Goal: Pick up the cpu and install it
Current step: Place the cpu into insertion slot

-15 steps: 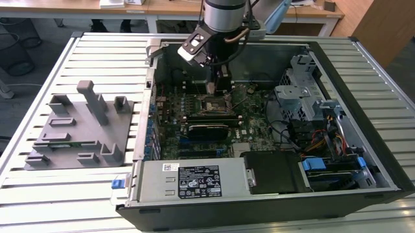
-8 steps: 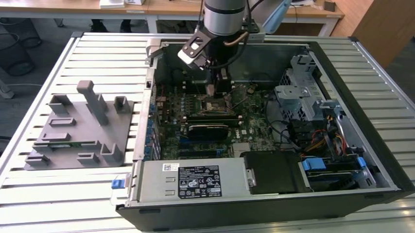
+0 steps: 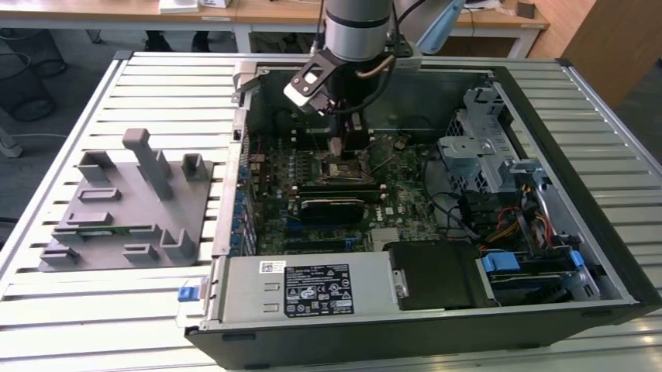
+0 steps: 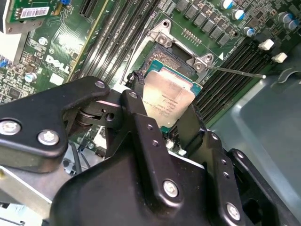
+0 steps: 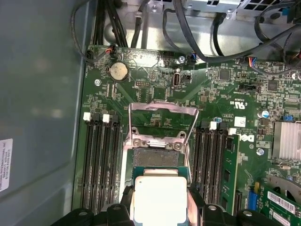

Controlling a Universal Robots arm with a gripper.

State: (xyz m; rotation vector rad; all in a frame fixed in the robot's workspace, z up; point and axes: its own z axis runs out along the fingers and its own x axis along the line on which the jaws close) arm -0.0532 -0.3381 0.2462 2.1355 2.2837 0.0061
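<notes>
The cpu (image 4: 170, 100), a flat square chip with a shiny silver top and a thin green edge, sits between the black fingers of my gripper (image 4: 167, 109), which is shut on it. In the first wrist view the cpu (image 5: 160, 197) hangs just in front of the open socket (image 5: 155, 157), whose metal load plate (image 5: 162, 109) is swung up. In the exterior view my gripper (image 3: 336, 149) reaches down into the open computer case, right above the socket (image 3: 346, 167) on the green motherboard (image 3: 310, 225).
Black memory slots (image 5: 101, 160) flank the socket on both sides. A grey plastic tray with upright posts (image 3: 114, 209) lies at the exterior view's left of the case. The power supply (image 3: 300, 287), drive cage (image 3: 486, 155) and cables (image 3: 507, 225) crowd the case.
</notes>
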